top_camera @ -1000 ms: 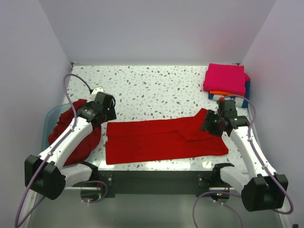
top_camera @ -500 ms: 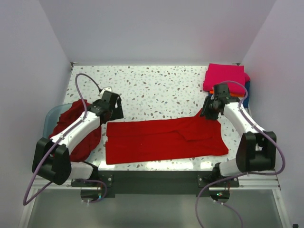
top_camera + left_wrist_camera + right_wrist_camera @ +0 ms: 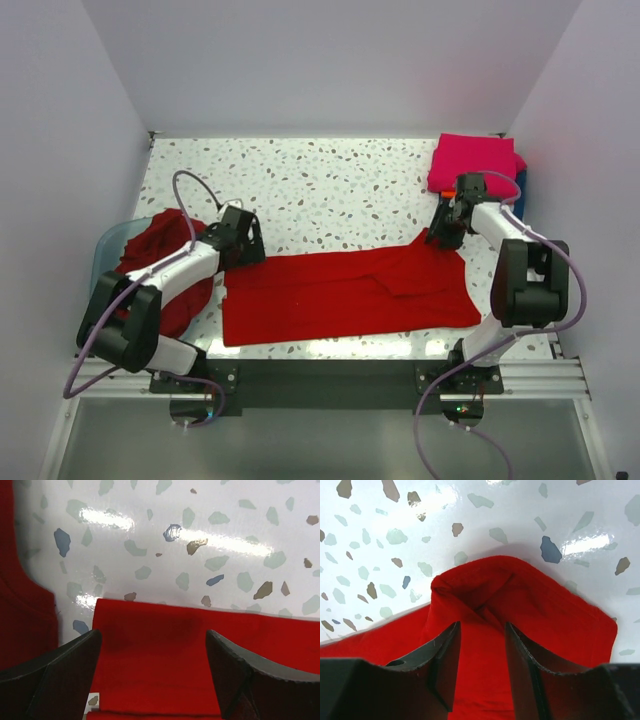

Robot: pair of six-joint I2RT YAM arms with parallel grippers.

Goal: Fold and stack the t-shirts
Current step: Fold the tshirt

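Left gripper: from my station I see its jaws spread wide, low over the far left corner of the spread red t-shirt; both fingers stand astride the cloth's edge and grip nothing.
Right gripper: jaws drawn about halfway in, one on each side of a raised ridge of red cloth at the shirt's far right corner. I cannot tell whether they actually pinch it.
Red t-shirt: lies flat across the near half of the table, long side running left to right. Its far right corner peaks up toward the right gripper, and a folded flap sits right of centre.
Shirt edge, left wrist view: straight hem against the speckled tabletop, with a second patch of red cloth at the far left of the frame.
Stack of folded t-shirts: at the table's far right corner, magenta on top, an orange edge under it, a bit of blue at the side. It sits just beyond the right gripper, apart from the spread shirt.
Teal tub: on the table's left end.
Heap of red shirts: bundled in the tub, beside the left arm.
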